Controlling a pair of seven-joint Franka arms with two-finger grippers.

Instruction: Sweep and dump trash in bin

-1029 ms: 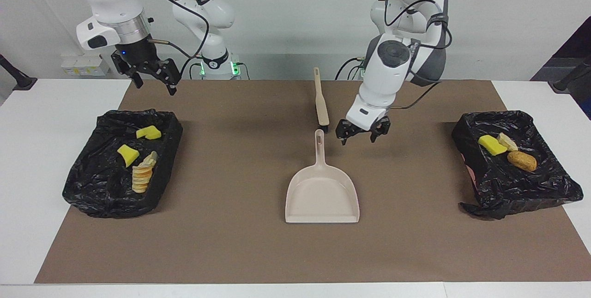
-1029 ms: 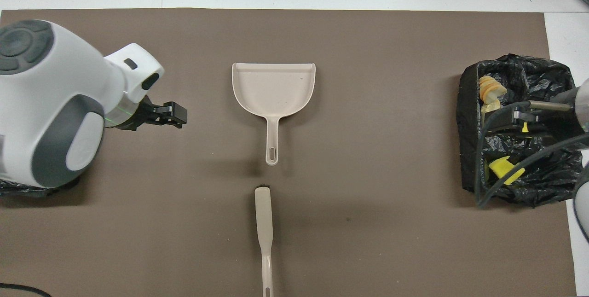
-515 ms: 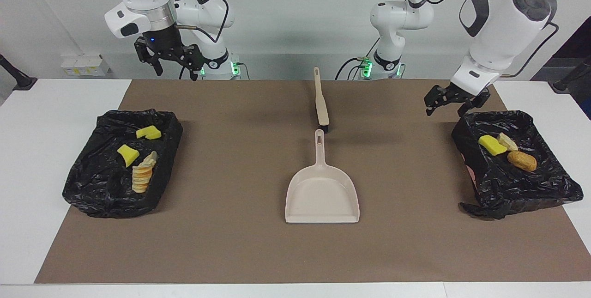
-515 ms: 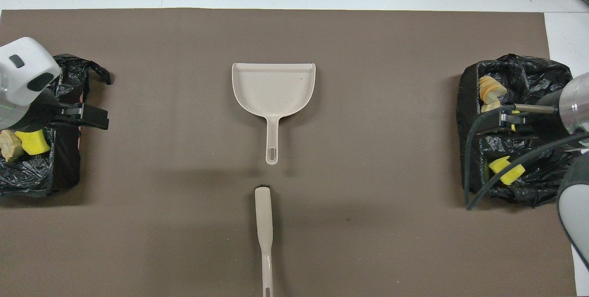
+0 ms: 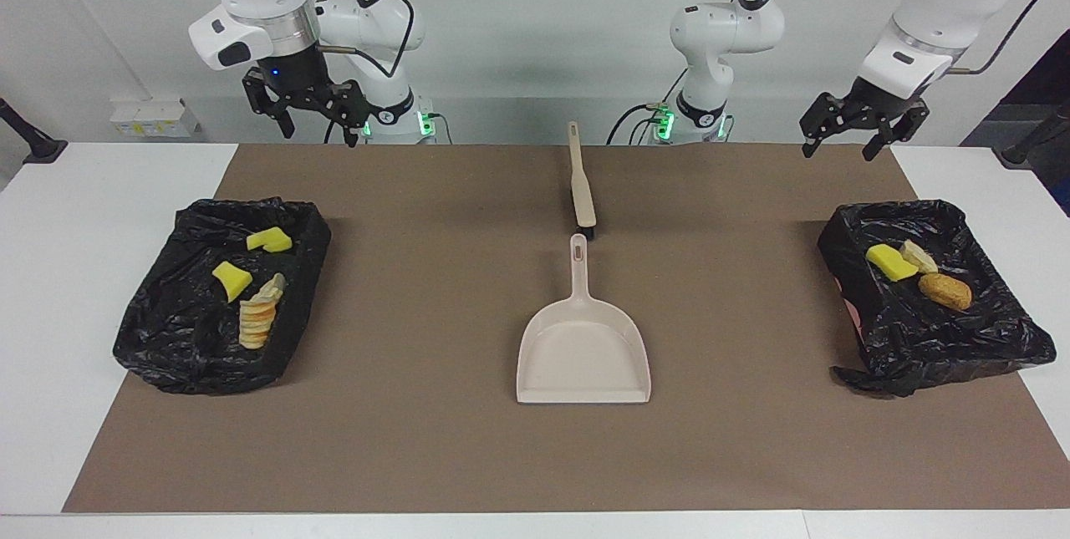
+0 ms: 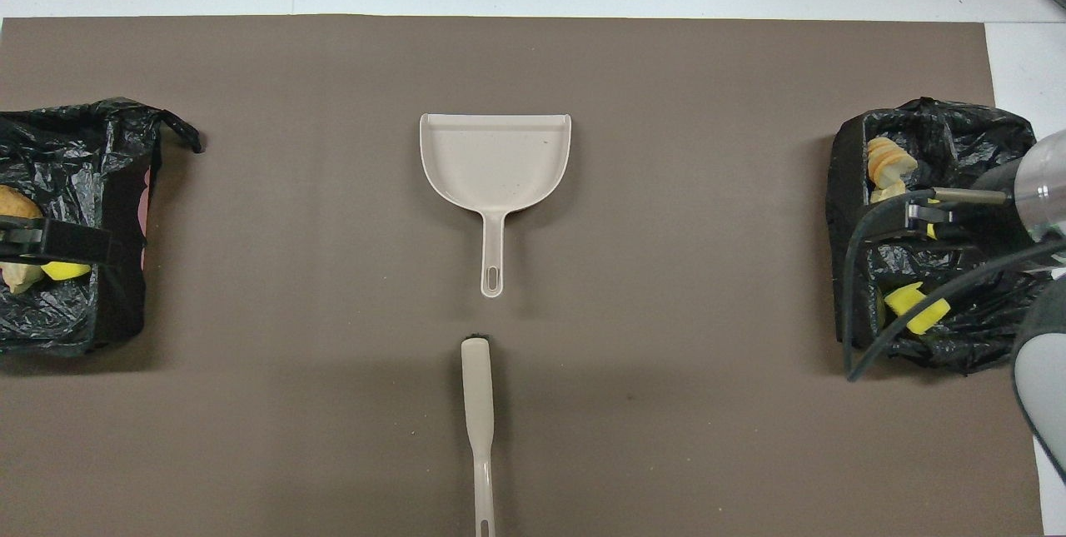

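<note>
Since the earlier frame my left claw (image 5: pixel 853 127) has swung from beside the dustpan handle to the upper right of the facing view, over the mat's corner above the bin there; it hangs released, holding nothing. My right claw (image 5: pixel 305 111) is still at the upper left of that view, likewise spread wide with nothing in it.

From overhead I lose a lot: the left claw's tip (image 6: pixel 50 241) cuts across the bin (image 6: pixel 92 146) at the left edge, hiding part of a yellow sponge piece (image 6: pixel 65 270) and a tan lump (image 6: pixel 17 206), and that bin runs off the frame. At the right edge the right arm's wrist and cables (image 6: pixel 916 270) cover much of the other bin (image 6: pixel 933 121).

All the trash (image 5: pixel 259 313) I can see lies inside the two black-lined bins, six bits countable in the facing view. Mid-table, the beige dustpan (image 5: pixel 583 351) and brush (image 5: pixel 581 184) lie end to end, a small gap between them.
</note>
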